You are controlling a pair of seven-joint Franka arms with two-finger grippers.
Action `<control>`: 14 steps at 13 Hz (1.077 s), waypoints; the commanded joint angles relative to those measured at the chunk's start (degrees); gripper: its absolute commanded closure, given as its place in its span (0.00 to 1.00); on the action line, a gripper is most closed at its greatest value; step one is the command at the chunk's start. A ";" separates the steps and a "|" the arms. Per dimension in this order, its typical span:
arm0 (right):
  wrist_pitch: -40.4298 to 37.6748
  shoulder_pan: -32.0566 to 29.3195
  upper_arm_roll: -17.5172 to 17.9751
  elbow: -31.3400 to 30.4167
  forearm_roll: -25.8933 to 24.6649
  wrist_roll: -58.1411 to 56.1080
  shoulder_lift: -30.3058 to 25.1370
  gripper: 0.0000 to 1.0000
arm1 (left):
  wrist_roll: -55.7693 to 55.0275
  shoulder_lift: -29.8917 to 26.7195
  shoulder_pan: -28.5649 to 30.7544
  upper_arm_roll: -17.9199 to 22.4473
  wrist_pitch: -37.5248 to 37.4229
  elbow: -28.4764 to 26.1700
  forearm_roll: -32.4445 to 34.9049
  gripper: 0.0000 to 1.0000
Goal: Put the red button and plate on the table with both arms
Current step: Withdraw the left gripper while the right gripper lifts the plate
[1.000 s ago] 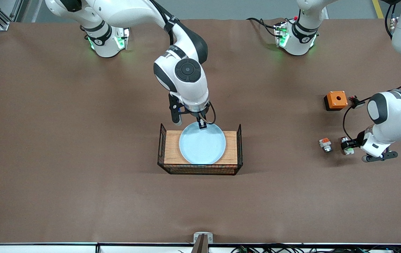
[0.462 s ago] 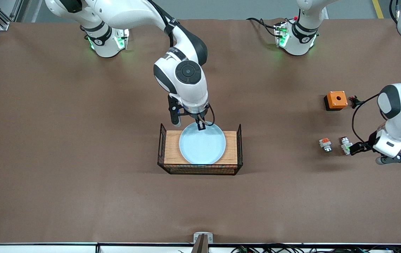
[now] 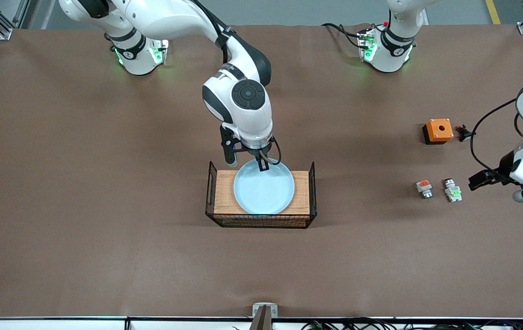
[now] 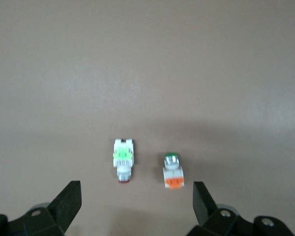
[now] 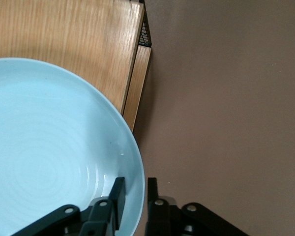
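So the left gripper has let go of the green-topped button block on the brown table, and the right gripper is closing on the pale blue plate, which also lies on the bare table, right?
Not quite. The front view shows the pale blue plate on the wooden board in the black wire frame, not the bare table. Otherwise correct: the left gripper is open, off the green-topped button block, and the right gripper straddles the plate's rim.

Wooden board in black wire frame point(image 3: 301, 192) mid-table. Orange box with hole point(image 3: 438, 130) toward left arm's end. Orange-topped button block point(image 3: 424, 188) nearer the front camera than that box.
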 commanded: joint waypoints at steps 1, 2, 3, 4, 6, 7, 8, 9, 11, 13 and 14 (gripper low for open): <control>0.02 0.29 0.32 1.44 -1.94 0.57 0.83 0.90 | 0.30 -4.13 0.60 -0.50 -4.95 0.74 -1.14 0.00; 0.11 0.29 0.32 1.44 -2.11 0.57 0.83 0.96 | 0.12 -5.28 0.51 -0.50 -7.14 1.79 -1.14 0.00; 0.11 0.29 0.32 1.44 -1.94 0.66 0.92 1.00 | 0.12 -6.07 0.42 -0.85 -9.69 3.46 -1.14 0.00; 0.29 0.29 0.32 1.53 -1.94 0.66 0.92 1.00 | -0.49 -6.60 0.42 -2.16 -13.10 5.21 -1.22 0.00; 0.29 0.29 0.32 1.53 -1.94 0.83 0.83 1.00 | -3.73 -8.97 0.51 -3.84 -15.86 6.10 -1.14 0.00; 0.20 0.21 0.41 1.53 -1.85 0.84 0.74 1.00 | -4.27 -9.42 0.42 -4.37 -17.34 7.15 -1.22 0.00; 0.20 0.12 0.41 1.62 -1.94 0.84 0.74 1.00 | -4.62 -9.94 0.42 -4.98 -19.62 7.69 -1.22 0.00; -0.15 -0.06 0.41 1.71 -1.85 0.84 0.57 1.00 | -4.80 -10.21 0.51 -5.51 -20.60 7.95 -1.22 0.00; -1.02 -0.76 0.41 2.06 -1.68 0.66 -0.05 1.00 | -4.71 -11.96 0.51 -5.51 -21.57 8.22 -2.80 0.00; -3.57 -1.02 0.59 3.02 -1.42 0.66 -0.14 0.99 | -4.27 -12.58 0.51 -5.51 -22.71 8.57 -3.95 0.00; -5.15 -1.02 0.76 3.90 -1.33 0.66 -0.57 0.99 | -3.75 -12.85 0.60 -5.43 -23.76 9.70 -4.04 0.00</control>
